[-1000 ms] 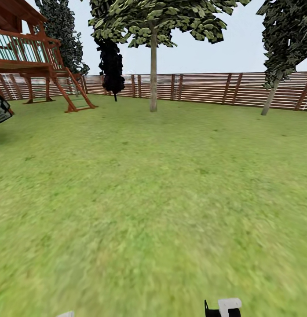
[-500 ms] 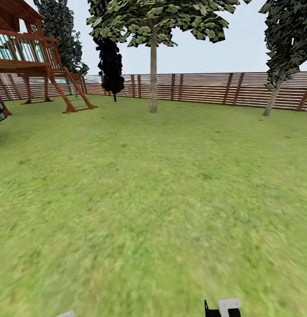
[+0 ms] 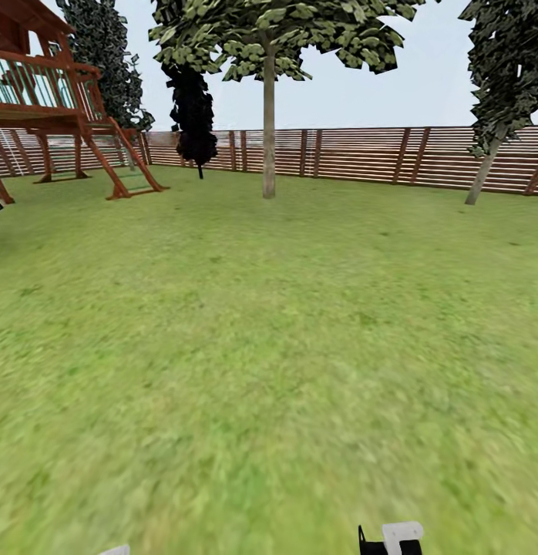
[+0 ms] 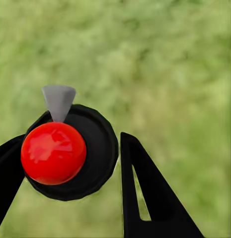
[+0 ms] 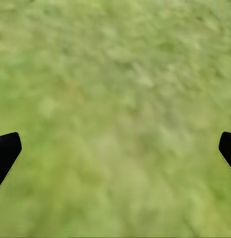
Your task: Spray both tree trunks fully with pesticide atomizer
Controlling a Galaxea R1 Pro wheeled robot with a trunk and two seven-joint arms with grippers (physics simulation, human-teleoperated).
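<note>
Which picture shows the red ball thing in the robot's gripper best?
The left wrist view: the round red top sits on a black disc with a grey nozzle, held between the left gripper fingers. The head view looks over lawn; the right wrist view looks at grass past the open right gripper.

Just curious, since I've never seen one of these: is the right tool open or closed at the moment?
Open. The right tool's two dark fingertips sit at opposite picture edges, with only blurry grass between them.
</note>
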